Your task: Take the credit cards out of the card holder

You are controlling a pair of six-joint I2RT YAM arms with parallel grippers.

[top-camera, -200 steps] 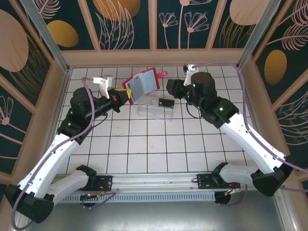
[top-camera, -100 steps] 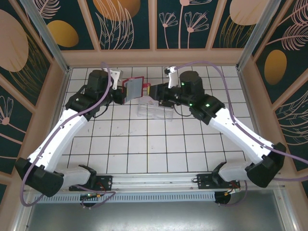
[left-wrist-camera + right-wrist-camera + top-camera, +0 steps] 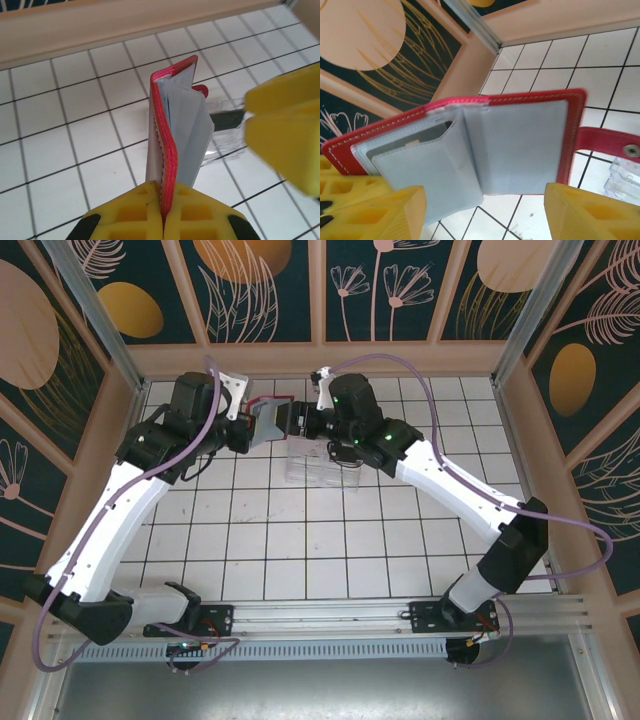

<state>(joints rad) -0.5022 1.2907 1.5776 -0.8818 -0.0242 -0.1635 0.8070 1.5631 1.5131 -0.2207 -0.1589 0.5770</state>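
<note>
Card holder [image 3: 272,420] is up off the table [image 3: 300,560] at approx 12 o'clock, open like a book w/ its grey pockets facing 3 o'clock. Left jaws are clamped tight on its red cover edge from the 9 o'clock side. Right jaws stand apart, 1 each side of the open holder in the rt wrist view, gripping nothing as far as I can tell. 1 dark card [image 3: 227,119] lies on the clear tray [image 3: 320,472], just at 5 o'clock of the holder, so that 1 looks done. Other card isn't spotted on the table. The pocket at 9 o'clock in the rt wrist view shows a dark grey edge w/ a small pale patch [image 3: 412,142], prob that card, can't say for sure. So approx 1/2 way: 1 out, 1 prob left to pull, right jaws placed to go in for it.
</note>
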